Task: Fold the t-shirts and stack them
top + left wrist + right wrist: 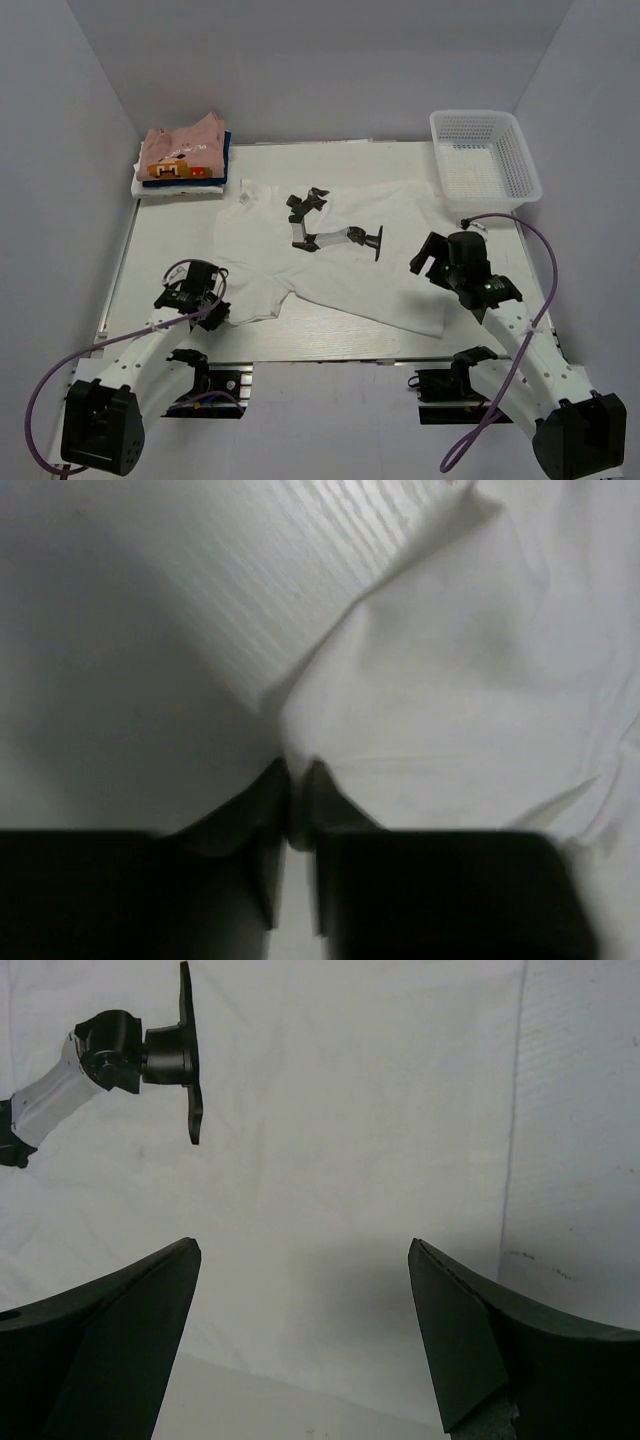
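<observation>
Top external view: large plain white cloth t-shirt (pixel 350 285) spread flat, black-and-grey arm print (pixel 335 228) face up, reaching from just beside the left claw (pixel 212 312) to directly beneath the right claw (pixel 425 258).

Left wrist view: dark fingertips (pixel 270 785) nearly touching, only a thin slit between, set on the shirt's edge with a ridge of cloth running into the slit. Reads as clamped on that edge, though possibly not fully seated.

Right wrist view: fingers spread wide, holding nothing, hovering over bare cloth, with the print ahead and to the left.

Looks like the start of the first fold, with one side gripped and the other not yet. Next calls for lowering the right claw to the cloth edge near it, pinching there, then lifting both sides evenly and carrying them across without dragging.

Far ahead of the left claw: stack of folded shirts (pixel 182 160), pink on top.

Far ahead of the right claw: white plastic mesh basket (pixel 522 160), nothing visible inside.
</observation>
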Controlling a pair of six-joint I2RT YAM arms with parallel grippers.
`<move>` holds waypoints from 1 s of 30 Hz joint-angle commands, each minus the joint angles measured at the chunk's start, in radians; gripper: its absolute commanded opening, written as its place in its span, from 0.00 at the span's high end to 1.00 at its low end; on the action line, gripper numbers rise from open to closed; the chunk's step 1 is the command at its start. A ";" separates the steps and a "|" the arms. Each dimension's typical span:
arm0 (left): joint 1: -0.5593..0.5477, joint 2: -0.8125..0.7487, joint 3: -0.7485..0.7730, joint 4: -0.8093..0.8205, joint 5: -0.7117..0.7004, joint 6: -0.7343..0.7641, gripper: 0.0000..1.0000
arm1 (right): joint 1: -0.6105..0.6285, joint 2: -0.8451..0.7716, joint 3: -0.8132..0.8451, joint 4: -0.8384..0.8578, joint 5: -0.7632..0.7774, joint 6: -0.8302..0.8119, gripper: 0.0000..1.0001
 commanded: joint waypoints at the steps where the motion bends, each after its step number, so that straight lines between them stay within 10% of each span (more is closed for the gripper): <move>1: 0.002 0.011 -0.026 0.038 0.006 0.012 0.83 | -0.007 -0.055 -0.012 -0.108 0.027 0.068 0.10; 2: 0.002 0.011 -0.026 0.038 0.022 0.012 1.00 | -0.007 -0.058 -0.013 -0.128 0.024 0.078 0.10; 15: 0.002 -0.060 -0.008 0.090 0.002 0.088 1.00 | 0.001 0.017 -0.131 -0.333 -0.255 0.171 0.10; 25: 0.002 -0.078 -0.009 0.125 0.013 0.098 1.00 | 0.001 0.190 -0.117 -0.259 -0.122 0.168 0.10; 28: 0.002 -0.067 0.003 0.125 0.013 0.107 1.00 | 0.001 0.184 -0.118 -0.215 -0.080 0.161 0.19; 30: 0.002 -0.058 0.014 0.125 0.013 0.117 1.00 | 0.004 0.187 -0.121 -0.179 -0.076 0.153 0.47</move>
